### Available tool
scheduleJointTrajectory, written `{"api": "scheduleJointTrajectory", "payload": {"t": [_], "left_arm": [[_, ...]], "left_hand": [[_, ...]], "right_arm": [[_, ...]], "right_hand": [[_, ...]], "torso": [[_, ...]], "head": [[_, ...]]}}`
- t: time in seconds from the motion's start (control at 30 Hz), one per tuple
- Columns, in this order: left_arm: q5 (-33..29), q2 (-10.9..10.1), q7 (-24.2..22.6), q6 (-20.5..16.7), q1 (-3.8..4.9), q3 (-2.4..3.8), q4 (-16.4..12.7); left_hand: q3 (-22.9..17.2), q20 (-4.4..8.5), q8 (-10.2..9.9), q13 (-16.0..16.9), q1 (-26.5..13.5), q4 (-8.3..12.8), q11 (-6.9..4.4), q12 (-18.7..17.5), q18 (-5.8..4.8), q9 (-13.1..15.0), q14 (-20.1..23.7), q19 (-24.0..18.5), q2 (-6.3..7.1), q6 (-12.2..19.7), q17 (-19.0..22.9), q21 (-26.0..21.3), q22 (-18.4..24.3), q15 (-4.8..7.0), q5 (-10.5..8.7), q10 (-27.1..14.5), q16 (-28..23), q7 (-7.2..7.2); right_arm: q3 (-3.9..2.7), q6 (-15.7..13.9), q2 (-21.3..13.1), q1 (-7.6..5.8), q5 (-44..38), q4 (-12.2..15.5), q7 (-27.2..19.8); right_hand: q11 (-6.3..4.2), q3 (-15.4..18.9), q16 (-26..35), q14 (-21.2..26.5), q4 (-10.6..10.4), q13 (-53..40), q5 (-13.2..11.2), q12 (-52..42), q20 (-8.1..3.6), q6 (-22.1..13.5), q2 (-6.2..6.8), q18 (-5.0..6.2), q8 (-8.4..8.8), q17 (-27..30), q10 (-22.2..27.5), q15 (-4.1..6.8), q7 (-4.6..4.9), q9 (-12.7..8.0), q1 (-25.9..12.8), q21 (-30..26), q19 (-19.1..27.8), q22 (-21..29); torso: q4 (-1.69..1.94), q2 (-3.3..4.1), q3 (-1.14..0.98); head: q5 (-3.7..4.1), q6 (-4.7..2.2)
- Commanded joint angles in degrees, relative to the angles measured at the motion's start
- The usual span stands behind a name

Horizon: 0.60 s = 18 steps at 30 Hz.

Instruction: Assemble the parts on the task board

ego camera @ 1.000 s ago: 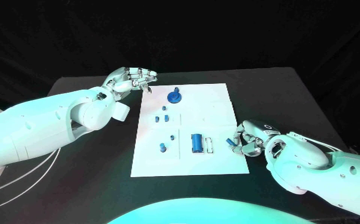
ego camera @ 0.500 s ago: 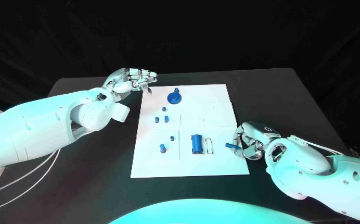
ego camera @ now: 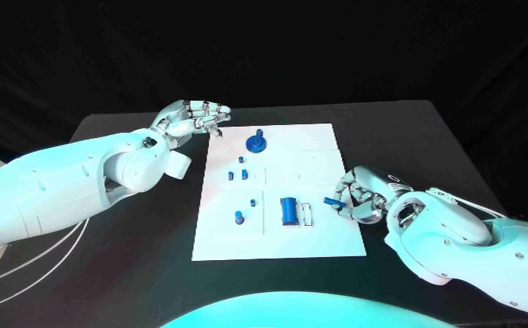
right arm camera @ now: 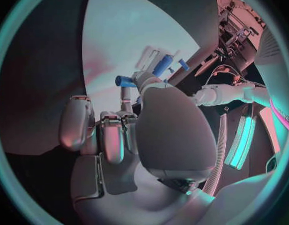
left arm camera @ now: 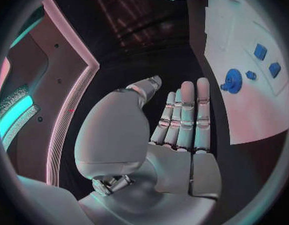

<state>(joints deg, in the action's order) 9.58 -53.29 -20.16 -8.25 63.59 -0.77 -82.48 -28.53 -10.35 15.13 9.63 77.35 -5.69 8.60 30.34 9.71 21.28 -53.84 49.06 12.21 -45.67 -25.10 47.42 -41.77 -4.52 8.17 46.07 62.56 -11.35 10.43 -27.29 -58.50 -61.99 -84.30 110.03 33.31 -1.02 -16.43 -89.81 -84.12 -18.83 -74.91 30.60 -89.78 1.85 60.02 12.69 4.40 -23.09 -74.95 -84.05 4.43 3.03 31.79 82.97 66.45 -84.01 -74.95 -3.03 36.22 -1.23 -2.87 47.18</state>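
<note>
Task board (ego camera: 281,191), flat white: right robot hand (ego camera: 360,200) pinches small blue part (ego camera: 331,202), left robot hand (ego camera: 194,118) empty, spread

The white rectangular task board (ego camera: 313,156) is lying mid-table on the black table (ego camera: 418,137). The left hand (ego camera: 196,118) is hovering by its far-left corner; the right hand (ego camera: 361,198) is pinching a small blue part (ego camera: 331,202) at its right edge.

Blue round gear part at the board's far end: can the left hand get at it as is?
Probably yes. The left hand hovers open just beside the blue round gear part, with only bare white task board between them.
</note>
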Motion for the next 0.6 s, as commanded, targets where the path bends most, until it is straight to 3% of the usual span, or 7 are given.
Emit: {"api": "scheduleJointTrajectory", "payload": {"t": [0.03,0.2,0.4,0.6], "left_arm": [[-0.32,0.10,-0.50,0.54,0.01,0.04,-0.20],[-0.32,0.12,-0.48,0.56,0.01,0.04,-0.21],[-0.31,0.21,-0.25,0.79,0.01,0.04,-0.20],[-0.26,0.22,-0.10,0.87,0.01,0.04,-0.20]], "left_hand": [[0.19,0.05,0.18,0.07,0.29,-0.03,-0.17,0.20,0.83,-0.05,0.33,0.24,-0.50,0.46,-0.07,-0.32,0.07,-0.08,-0.18,-0.39,0.39,-0.04],[0.19,0.05,0.18,0.07,0.29,-0.03,-0.17,0.20,0.83,-0.05,0.33,0.24,-0.50,0.46,-0.07,-0.32,0.07,-0.08,-0.18,-0.39,0.39,-0.04],[0.20,0.06,0.20,0.07,0.45,0.00,-0.17,0.24,0.83,-0.06,0.35,0.29,-0.52,0.46,-0.07,-0.37,0.11,-0.07,-0.18,-0.41,0.40,-0.04],[0.20,0.06,0.20,0.07,0.45,0.00,-0.17,0.24,0.83,-0.06,0.35,0.29,-0.52,0.46,-0.07,-0.37,0.11,-0.07,-0.18,-0.41,0.40,-0.04]], "right_arm": [[0.02,-0.88,0.76,-0.14,3.66,0.03,-1.72],[0.04,-0.85,2.75,0.17,6.85,-1.04,-1.90],[0.05,-1.05,5.26,1.33,11.02,-2.38,-1.57],[0.05,-1.11,6.88,1.98,12.74,-3.63,-1.17]], "right_hand": [[-0.19,-3.73,-0.19,-5.88,3.10,-15.09,0.03,-0.22,-0.48,0.07,0.22,-0.90,-0.23,-15.05,-5.95,0.27,-0.06,0.28,-0.66,0.16,-2.71,-10.38],[-0.17,-4.31,-0.19,-5.88,2.64,-15.09,-0.04,-0.22,-0.45,-0.09,0.45,-0.89,-0.31,-15.05,-5.95,0.24,-0.04,0.49,-1.70,0.06,-2.69,-10.36],[-0.13,-4.49,-0.19,-5.88,2.18,-15.09,-0.20,-0.22,-0.38,-0.21,0.57,-0.85,-0.43,-15.05,-5.95,0.19,-0.03,0.85,-6.13,-0.16,-2.68,-10.30],[-0.06,-3.86,-0.19,-5.88,2.13,-15.09,-0.32,-0.22,-0.34,-0.27,0.39,-0.80,-0.41,-15.05,-5.95,0.14,0.04,1.02,-9.67,-0.48,-2.64,-10.23]], "torso": [[-0.02,0.03,-0.06],[-0.09,0.01,-0.06],[-0.06,0.04,-0.16],[-0.03,0.04,-0.08]], "head": [[-0.05,0.16],[0.03,0.23],[0.08,0.31],[0.12,0.33]]}}
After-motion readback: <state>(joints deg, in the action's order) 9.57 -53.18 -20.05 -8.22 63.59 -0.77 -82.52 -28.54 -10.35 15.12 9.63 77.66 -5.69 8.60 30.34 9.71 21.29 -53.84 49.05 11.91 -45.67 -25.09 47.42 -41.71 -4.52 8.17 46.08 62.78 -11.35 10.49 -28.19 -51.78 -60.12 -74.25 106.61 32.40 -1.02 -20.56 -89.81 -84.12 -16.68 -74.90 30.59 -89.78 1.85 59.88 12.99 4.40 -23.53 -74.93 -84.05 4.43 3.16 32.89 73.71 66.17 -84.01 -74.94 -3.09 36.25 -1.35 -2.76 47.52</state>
